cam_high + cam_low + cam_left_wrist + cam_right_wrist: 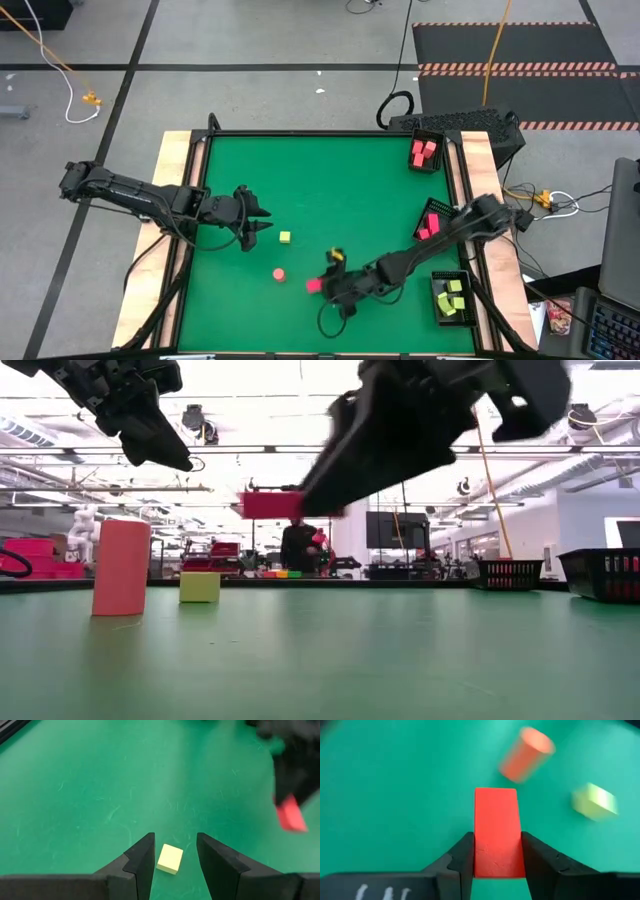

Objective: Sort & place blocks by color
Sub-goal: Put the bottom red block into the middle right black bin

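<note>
A yellow-green cube (pixel 285 237) (pixel 200 586) (pixel 170 858) rests flat on the green table. My left gripper (pixel 262 222) (pixel 175 841) hangs open above it and slightly to its left, and the wrist view shows the cube between the two fingers, untouched. A pink round piece (pixel 279 273) (pixel 121 567) (pixel 526 754) stands upright on its end. My right gripper (pixel 327 283) (pixel 495 851) is near the table's near edge, shut on a pink oblong brick (pixel 314 285) (pixel 272 505). My right gripper pinches the pink brick between its two fingers, on the long sides at one end (pixel 495 862). The rest of the brick sticks out ahead of the fingertips. The fingers slant down from the table's right. The brick is lifted clear of the table and lies level (pixel 272 505).
Three small black trays sit along the table's right side: a far one (pixel 425 152) and a middle one (pixel 432 222) with pink blocks, and a near one (pixel 452 298) with yellow-green blocks. A raised frame (pixel 300 133) rims the table. A person stands far behind in the low view.
</note>
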